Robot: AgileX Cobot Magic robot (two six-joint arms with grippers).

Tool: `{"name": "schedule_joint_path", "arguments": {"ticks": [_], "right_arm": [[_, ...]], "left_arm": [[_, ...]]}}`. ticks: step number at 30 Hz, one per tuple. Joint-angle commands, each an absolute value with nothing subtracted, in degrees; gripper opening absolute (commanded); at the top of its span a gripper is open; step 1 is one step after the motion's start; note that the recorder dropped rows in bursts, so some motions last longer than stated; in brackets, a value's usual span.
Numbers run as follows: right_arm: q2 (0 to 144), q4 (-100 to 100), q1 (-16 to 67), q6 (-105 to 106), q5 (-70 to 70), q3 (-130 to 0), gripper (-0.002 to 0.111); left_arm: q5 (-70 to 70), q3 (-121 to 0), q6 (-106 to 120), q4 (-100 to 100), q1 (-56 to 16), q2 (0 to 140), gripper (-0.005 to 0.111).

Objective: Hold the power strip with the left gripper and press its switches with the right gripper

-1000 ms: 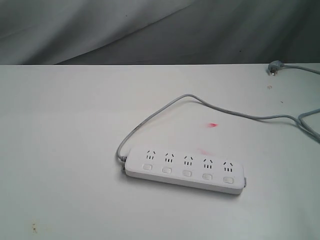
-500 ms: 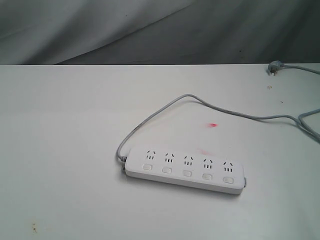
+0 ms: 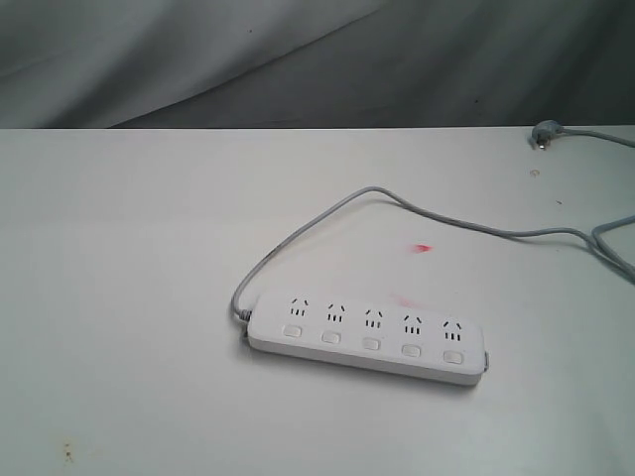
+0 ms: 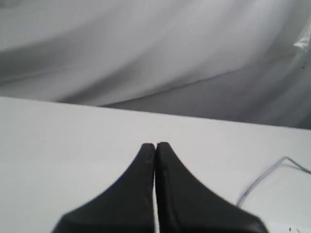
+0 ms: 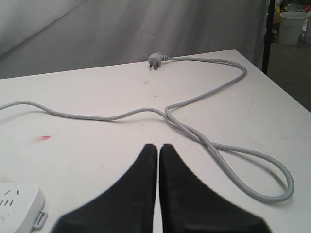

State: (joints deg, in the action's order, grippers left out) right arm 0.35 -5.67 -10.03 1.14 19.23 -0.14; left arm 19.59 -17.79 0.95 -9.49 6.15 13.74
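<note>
The white power strip (image 3: pixel 367 335) lies flat on the white table (image 3: pixel 129 297), a little right of the middle, with five sockets in a row. Its five square switches (image 3: pixel 370 343) sit one below each socket. A thin grey cord (image 3: pixel 327 215) runs from its left end. Neither arm shows in the exterior view. In the left wrist view my left gripper (image 4: pixel 155 145) is shut on nothing above bare table, with the cord (image 4: pixel 262 182) and a bit of the strip's edge in sight. My right gripper (image 5: pixel 159 146) is shut and empty too; the strip's end (image 5: pixel 19 199) shows at the frame's corner.
The grey cord (image 5: pixel 214 145) loops across the table's right side and ends in a plug (image 5: pixel 154 60) near the far edge. A small red mark (image 3: pixel 423 248) is on the table behind the strip. Grey cloth (image 3: pixel 298 59) hangs behind the table.
</note>
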Motion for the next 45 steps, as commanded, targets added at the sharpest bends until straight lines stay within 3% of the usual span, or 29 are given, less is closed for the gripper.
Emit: {"name": "schedule_joint_path", "arguments": {"ticks": [1, 12, 45], "right_arm": [[0.00, -5.51, -9.76, 1.00, 19.10, 0.00, 0.002], [0.00, -5.51, -9.76, 1.00, 19.10, 0.00, 0.002], [0.00, -5.51, -9.76, 1.00, 19.10, 0.00, 0.002]], "left_arm": [[18.81, -10.52, 0.00, -8.29, 3.51, 8.74, 0.002], [17.52, -0.11, 0.00, -7.25, -1.28, 0.00, 0.002], [17.51, 0.00, 0.00, -6.76, -1.59, 0.00, 0.002]]}}
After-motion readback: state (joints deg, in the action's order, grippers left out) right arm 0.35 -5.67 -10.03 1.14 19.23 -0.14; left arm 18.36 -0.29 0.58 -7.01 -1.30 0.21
